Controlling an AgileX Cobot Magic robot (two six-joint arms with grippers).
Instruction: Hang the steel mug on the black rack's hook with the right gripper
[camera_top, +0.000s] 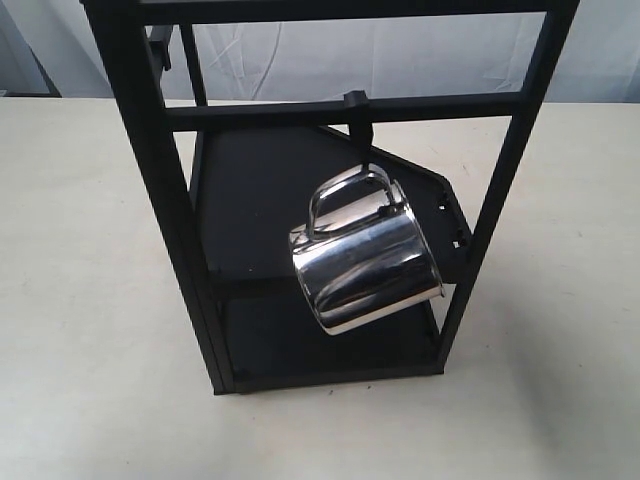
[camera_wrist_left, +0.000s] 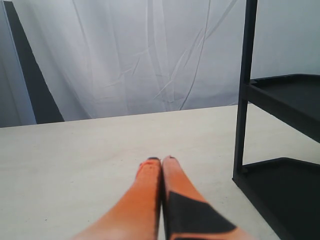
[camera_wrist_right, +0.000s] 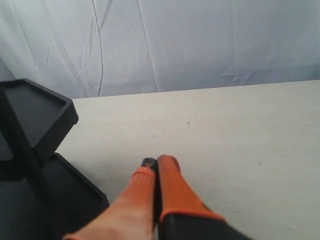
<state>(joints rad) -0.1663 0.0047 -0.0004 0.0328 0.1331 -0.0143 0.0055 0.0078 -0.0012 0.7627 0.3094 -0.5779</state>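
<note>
Left end effector sits closed and empty over the pale surface; right end effector is closed and empty too. Steel mug dangles tilted by its handle from the hook on the black rack.

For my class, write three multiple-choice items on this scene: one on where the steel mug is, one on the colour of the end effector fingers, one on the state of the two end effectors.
1. Where is the steel mug?
A. Hanging by its handle from the hook of the black rack
B. Lying on the table
C. Held in an end effector

2. What colour are the fingers?
A. Blue
B. Orange
C. White

3. How are the left end effector and right end effector?
A. Both wide open
B. One clamped on the mug
C. Both shut and empty

Answers: 1 A, the handle loops over the peg under the crossbar. 2 B, both wrist views show orange. 3 C, the fingers meet with nothing between them.
</note>
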